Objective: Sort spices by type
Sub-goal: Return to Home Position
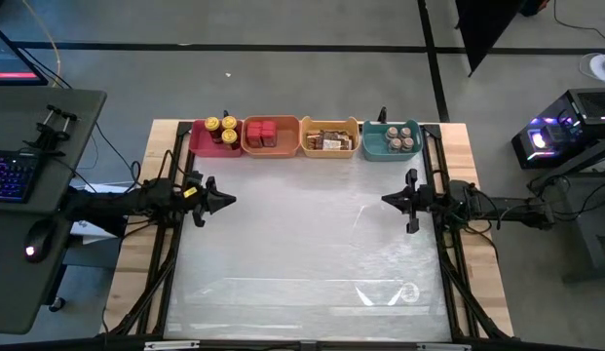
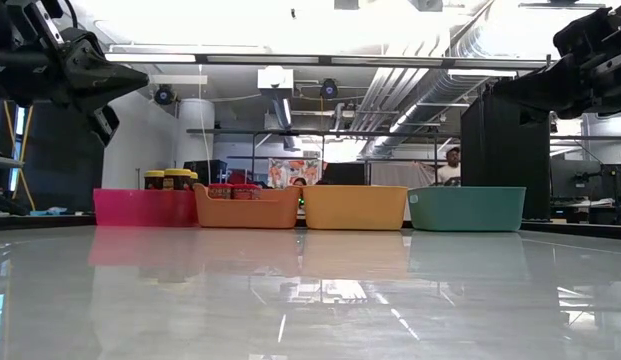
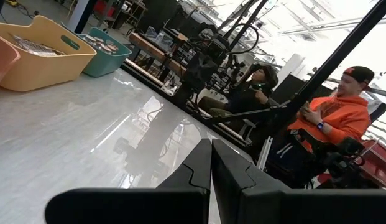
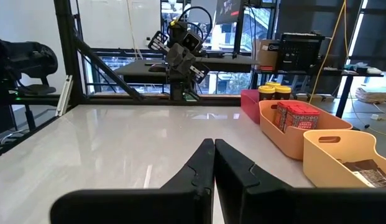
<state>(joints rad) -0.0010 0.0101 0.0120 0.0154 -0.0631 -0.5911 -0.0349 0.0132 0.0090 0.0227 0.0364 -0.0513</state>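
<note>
spices all lie in the row of bins at the far edge of the desk (image 1: 302,253): yellow-lidded jars (image 1: 222,128) in the pink bin (image 1: 197,148), red boxes (image 1: 263,133) in the orange bin (image 1: 246,147), foil packets (image 1: 329,139) in the yellow bin (image 1: 304,147), grey-brown-lidded jars (image 1: 403,137) in the teal bin (image 1: 366,149). we see none loose on the open surface. the left pincer (image 1: 227,201) hangs at the desk's left side and the right pincer (image 1: 388,200) at its right, facing each other well apart, each with fingers pressed together on nothing. we judge little can go wrong now. the main hazard would be an arm swinging toward the far edge and knocking a bin, tipping the jars that stand above the pink rim. a person in an orange top (image 3: 332,118) sits beyond the desk, so a wide outward swing is the other worry.
</note>
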